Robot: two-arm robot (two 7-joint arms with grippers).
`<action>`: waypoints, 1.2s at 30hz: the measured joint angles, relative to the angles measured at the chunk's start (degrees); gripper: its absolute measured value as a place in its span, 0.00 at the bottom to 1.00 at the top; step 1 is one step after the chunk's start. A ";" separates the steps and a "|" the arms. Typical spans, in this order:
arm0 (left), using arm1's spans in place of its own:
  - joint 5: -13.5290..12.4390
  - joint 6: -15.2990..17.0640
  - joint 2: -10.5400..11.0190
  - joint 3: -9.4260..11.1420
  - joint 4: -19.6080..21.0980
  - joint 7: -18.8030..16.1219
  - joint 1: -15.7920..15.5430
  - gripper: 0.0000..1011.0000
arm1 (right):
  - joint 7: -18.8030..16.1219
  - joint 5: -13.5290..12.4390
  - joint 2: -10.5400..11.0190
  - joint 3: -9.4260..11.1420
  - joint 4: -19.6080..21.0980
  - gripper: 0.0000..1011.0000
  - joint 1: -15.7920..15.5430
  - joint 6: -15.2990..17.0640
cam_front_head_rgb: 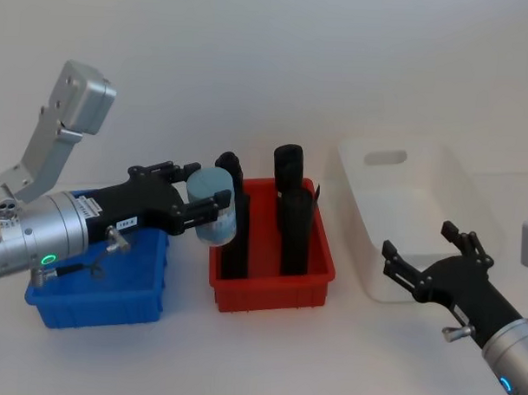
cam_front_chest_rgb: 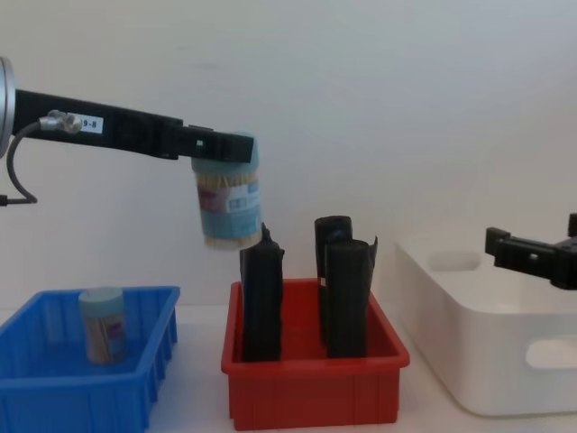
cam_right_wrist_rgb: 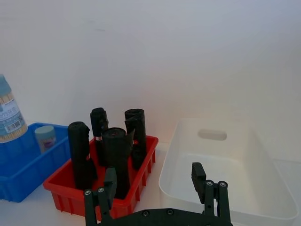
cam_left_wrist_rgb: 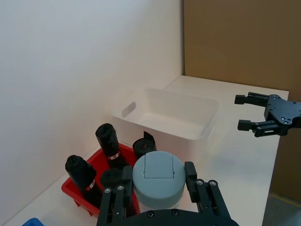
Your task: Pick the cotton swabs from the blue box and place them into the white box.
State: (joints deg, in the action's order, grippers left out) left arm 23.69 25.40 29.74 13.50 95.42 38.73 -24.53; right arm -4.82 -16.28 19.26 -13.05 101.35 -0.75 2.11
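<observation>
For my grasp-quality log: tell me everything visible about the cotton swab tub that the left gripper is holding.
The held tub is a small cylinder: pale blue flip lid, clear plastic body showing swab sticks, pale printed label. It hangs lid up, slightly tilted, in the air over the left edge of the red bin, clear of the blue box. The left gripper has its jaws shut on the lid end; nothing else clearly touches it.

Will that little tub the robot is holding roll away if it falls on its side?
Probably yes: the cotton swab tub is round, so on its side it would likely roll. It looks stiff, since the fingers of the left gripper pinch it without denting. Its clear body shows thin swabs, so it is probably light.
</observation>
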 joint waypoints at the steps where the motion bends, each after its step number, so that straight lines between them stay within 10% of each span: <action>1: 0.10 0.08 0.01 0.03 0.05 0.38 -0.09 0.66 | -0.32 0.08 -0.01 -0.04 0.02 0.99 0.02 0.08; 36: 0.71 0.70 0.12 0.22 0.46 3.07 -0.68 0.66 | -21.62 9.71 -5.97 -5.81 -1.69 0.99 9.40 7.62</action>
State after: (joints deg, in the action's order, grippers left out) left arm 24.40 26.11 29.86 13.72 95.88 41.80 -25.21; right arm -26.44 -6.57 13.29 -18.87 99.66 8.65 9.72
